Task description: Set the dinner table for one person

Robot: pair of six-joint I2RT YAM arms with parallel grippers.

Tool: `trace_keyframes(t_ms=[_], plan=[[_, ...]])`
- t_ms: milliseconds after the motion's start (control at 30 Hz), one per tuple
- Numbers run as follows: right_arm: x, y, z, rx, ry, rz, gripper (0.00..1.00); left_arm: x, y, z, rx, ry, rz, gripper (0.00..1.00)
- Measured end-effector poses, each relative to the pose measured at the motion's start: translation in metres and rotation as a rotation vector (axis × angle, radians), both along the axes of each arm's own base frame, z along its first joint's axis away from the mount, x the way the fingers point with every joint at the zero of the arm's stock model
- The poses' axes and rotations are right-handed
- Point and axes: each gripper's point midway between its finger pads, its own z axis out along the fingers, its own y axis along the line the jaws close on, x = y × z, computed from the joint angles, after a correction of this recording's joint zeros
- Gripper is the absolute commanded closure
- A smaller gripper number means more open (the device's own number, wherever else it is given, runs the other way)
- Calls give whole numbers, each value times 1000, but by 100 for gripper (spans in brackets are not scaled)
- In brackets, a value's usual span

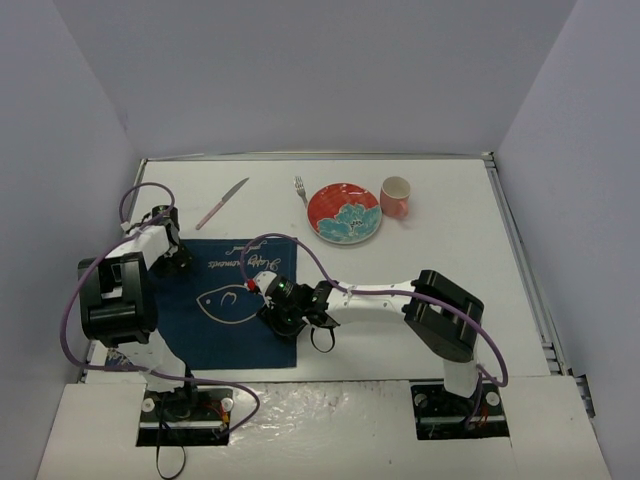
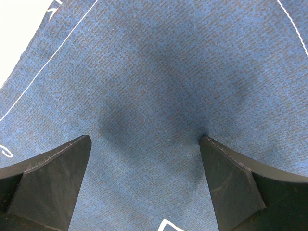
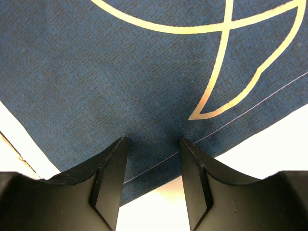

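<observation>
**On the navy mat, near side: both tools low on the cloth**

Nearest to the bases, the right tool [image 3: 153,142] stands on the navy placemat [image 1: 215,300] close to its near right corner. Its jaws are a little apart, the stitched hem runs between them, and they pinch nothing. A bit further, the left tool [image 2: 144,144] is down at the mat's far left part, jaws spread wide and empty. The mat lies flat on the white surface [image 1: 450,240], which reaches under everything. At the far side lie a knife [image 1: 222,203], a fork [image 1: 300,189], a red plate with a blue flower [image 1: 344,213], and just beside it a pink cup [image 1: 396,196].
</observation>
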Motion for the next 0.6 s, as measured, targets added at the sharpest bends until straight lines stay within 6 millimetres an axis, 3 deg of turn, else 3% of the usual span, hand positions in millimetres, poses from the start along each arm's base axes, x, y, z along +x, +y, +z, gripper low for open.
trace_keyframes(t_ms=[333, 600], plan=[[0, 0, 0, 0, -1, 1, 55, -11, 4, 1, 13, 13, 31, 7], [-1, -3, 2, -20, 5, -3, 46, -17, 4, 3, 16, 35, 29, 6]])
